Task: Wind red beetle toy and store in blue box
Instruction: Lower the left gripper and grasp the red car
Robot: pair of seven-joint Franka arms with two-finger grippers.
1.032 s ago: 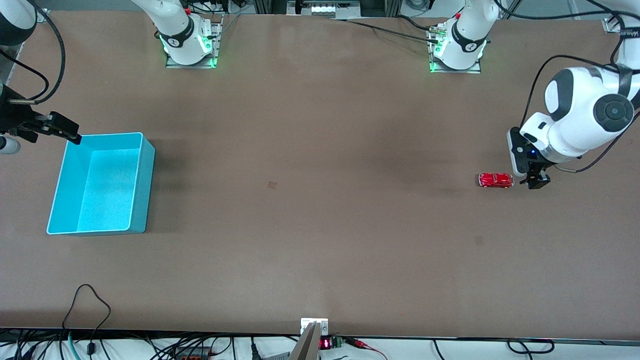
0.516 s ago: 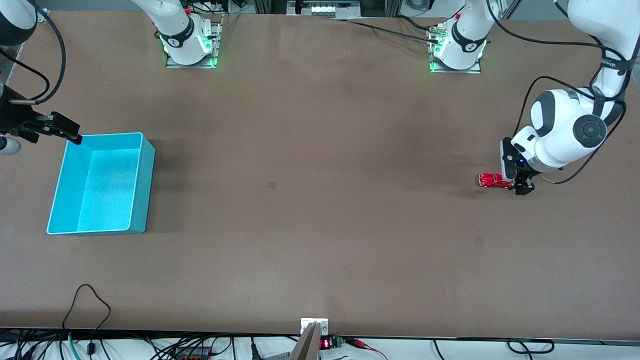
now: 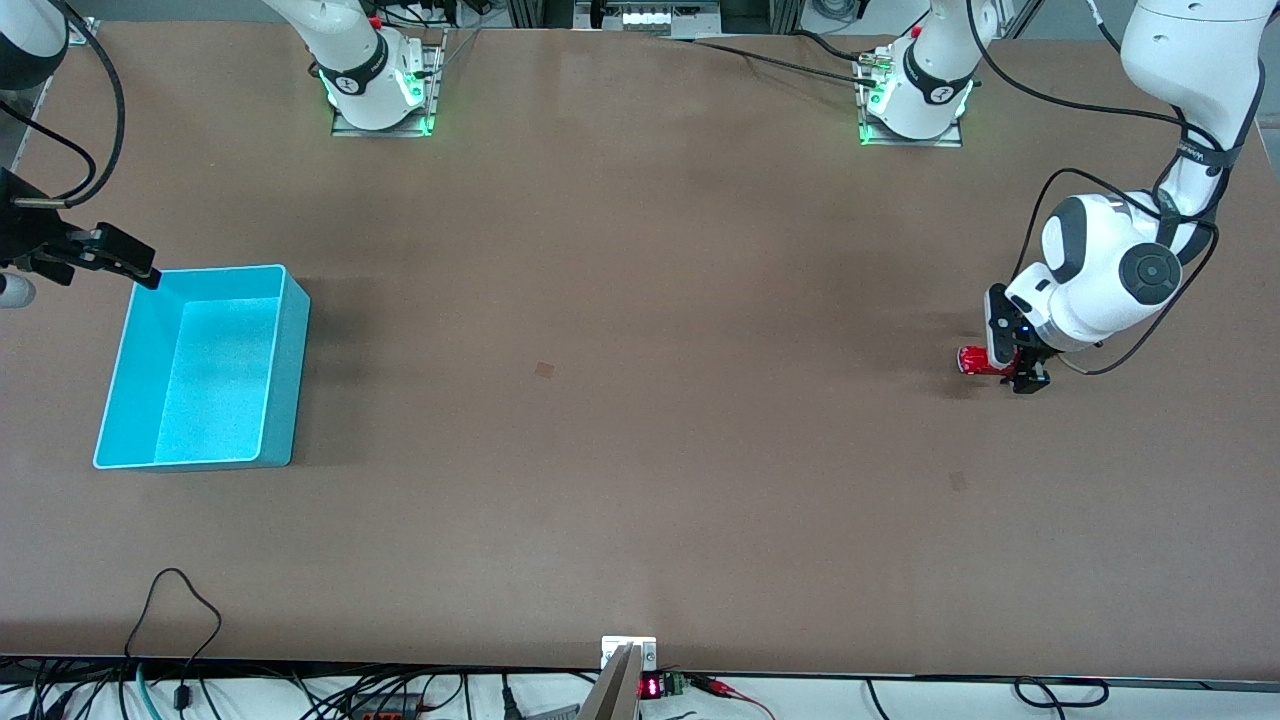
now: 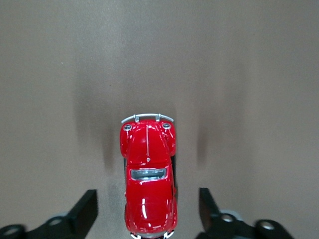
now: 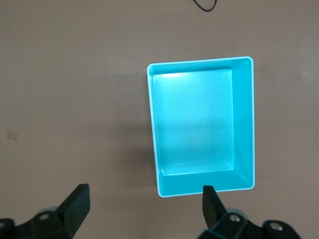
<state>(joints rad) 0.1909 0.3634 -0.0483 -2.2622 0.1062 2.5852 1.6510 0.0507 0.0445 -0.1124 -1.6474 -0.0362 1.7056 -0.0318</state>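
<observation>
The red beetle toy (image 3: 976,361) stands on the table near the left arm's end, partly hidden by the left gripper. In the left wrist view the toy (image 4: 148,181) lies between my left gripper's (image 4: 148,215) open fingers, which stand apart from its sides. My left gripper (image 3: 1018,370) is low over the toy. The blue box (image 3: 205,365) stands open and empty at the right arm's end and also shows in the right wrist view (image 5: 202,125). My right gripper (image 3: 110,255) is open and empty above the box's corner nearest the right arm's base.
A small dark mark (image 3: 545,370) lies on the brown table near the middle. Cables (image 3: 180,600) hang along the table edge nearest the front camera. The arm bases (image 3: 375,90) stand at the opposite edge.
My left gripper has moved down and toward the table's middle, from beside the toy to straddling it. The right arm and the box have not moved.
</observation>
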